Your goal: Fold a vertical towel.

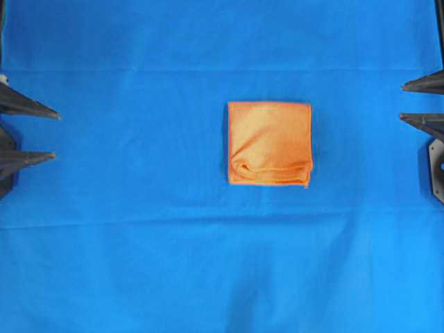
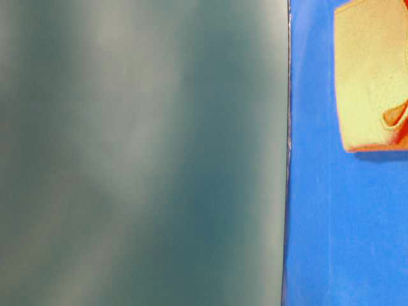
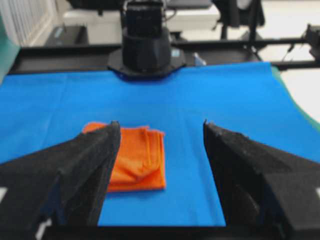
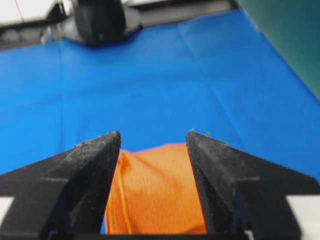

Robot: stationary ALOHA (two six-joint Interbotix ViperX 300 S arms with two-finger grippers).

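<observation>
We see the table under a blue cloth (image 1: 139, 243) with faint creases running across it — and on that cloth, near the middle, one towel (image 1: 269, 143), folded into a neat square, its lower edge slightly rumpled.

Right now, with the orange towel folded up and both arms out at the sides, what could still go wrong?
The towel has a loose bunched fold along its near edge, so it may spring open or count as untidy. The left gripper and right gripper are open and apart from it; reaching in again to neaten it might wrinkle the blue cloth and shift the towel.
</observation>
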